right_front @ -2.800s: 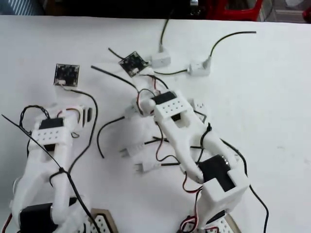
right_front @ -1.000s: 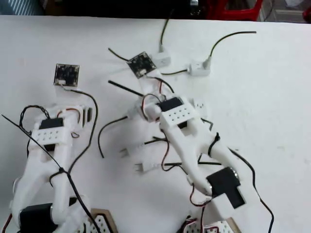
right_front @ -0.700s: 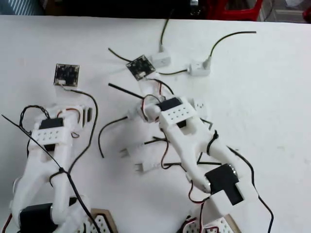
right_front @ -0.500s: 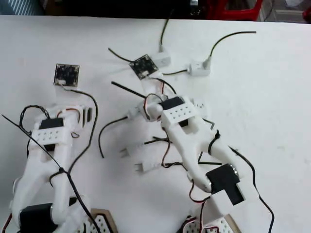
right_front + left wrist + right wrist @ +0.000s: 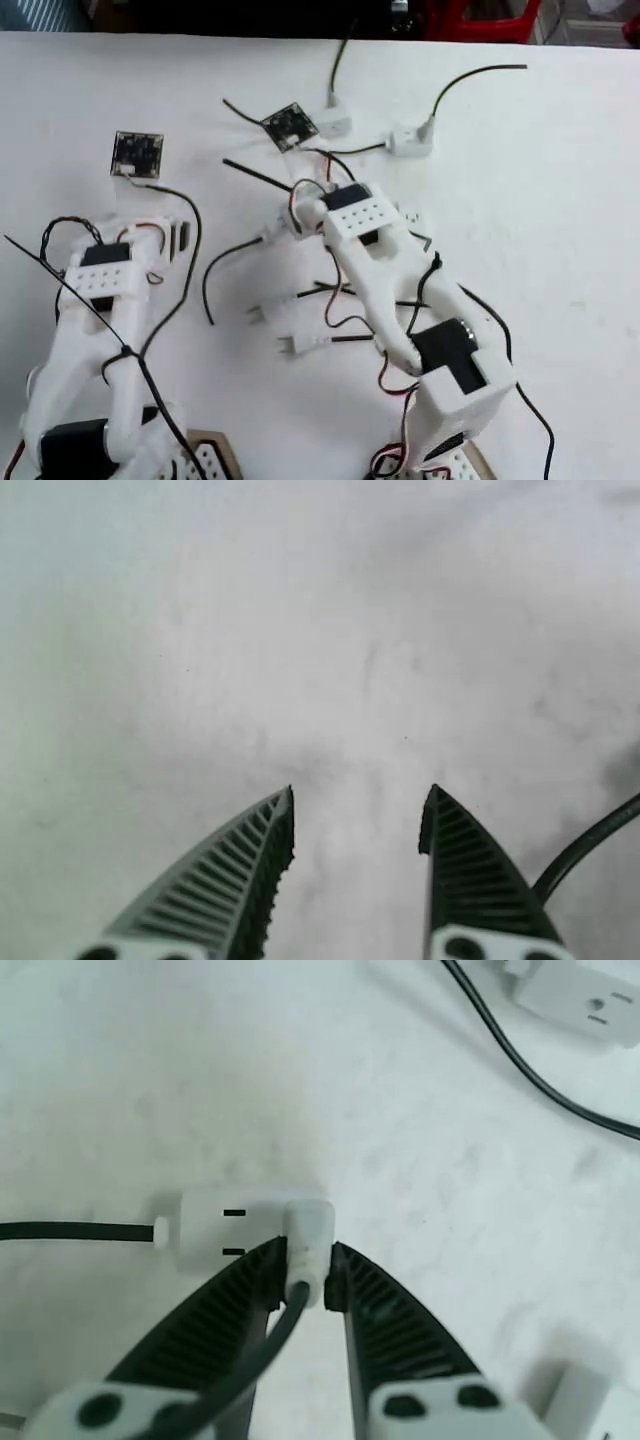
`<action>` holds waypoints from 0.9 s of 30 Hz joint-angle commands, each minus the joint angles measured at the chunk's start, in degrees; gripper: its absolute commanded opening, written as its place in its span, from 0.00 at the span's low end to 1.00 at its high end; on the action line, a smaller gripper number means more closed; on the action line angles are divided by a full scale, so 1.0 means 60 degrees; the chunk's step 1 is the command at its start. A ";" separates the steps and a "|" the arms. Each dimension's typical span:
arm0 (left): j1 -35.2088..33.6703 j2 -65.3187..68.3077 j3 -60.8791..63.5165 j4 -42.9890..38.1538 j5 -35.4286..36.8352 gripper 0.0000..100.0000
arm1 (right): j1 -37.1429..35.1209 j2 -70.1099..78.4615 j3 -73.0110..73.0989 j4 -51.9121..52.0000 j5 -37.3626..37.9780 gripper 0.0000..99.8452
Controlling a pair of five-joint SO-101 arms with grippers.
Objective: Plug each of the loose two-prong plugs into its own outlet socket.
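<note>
My right gripper (image 5: 308,1252) is shut on a white two-prong plug (image 5: 308,1228) whose black cord trails back between the fingers. The plug's front butts against a white outlet socket (image 5: 222,1230) with a black cord; whether the prongs are seated is hidden. In the high view this socket (image 5: 273,233) lies just left of the right arm's wrist. Two loose white plugs (image 5: 262,312) (image 5: 291,345) lie on the table in front of it. My left gripper (image 5: 357,795) is open over bare table, at the left (image 5: 181,236).
Two more white outlet sockets (image 5: 333,125) (image 5: 408,140) with black cords lie at the back, and another white block (image 5: 412,216) sits right of the right wrist. Black cords cross the table's middle. One cord (image 5: 590,845) runs beside the left gripper.
The right arm's wrist has shifted slightly right and then back toward the far side, its elbow swinging right and back left, with the plug kept at the socket. The left arm stayed still.
</note>
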 commanded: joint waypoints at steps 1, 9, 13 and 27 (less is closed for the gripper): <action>-0.0066 -0.0388 -0.0044 -0.0234 0.0073 0.21 | -0.0051 0.0066 -0.0615 0.0886 0.0029 0.02; -0.0066 -0.0388 -0.0044 -0.0234 0.0073 0.21 | -0.0110 -0.0125 -0.0791 0.1473 0.0029 0.02; -0.0066 -0.0388 -0.0044 -0.0234 0.0073 0.21 | -0.0110 -0.0037 -0.0835 0.1443 0.0088 0.02; -0.0066 -0.0388 -0.0044 -0.0249 0.0073 0.21 | -0.0110 0.1707 -0.4103 0.4300 0.0015 0.02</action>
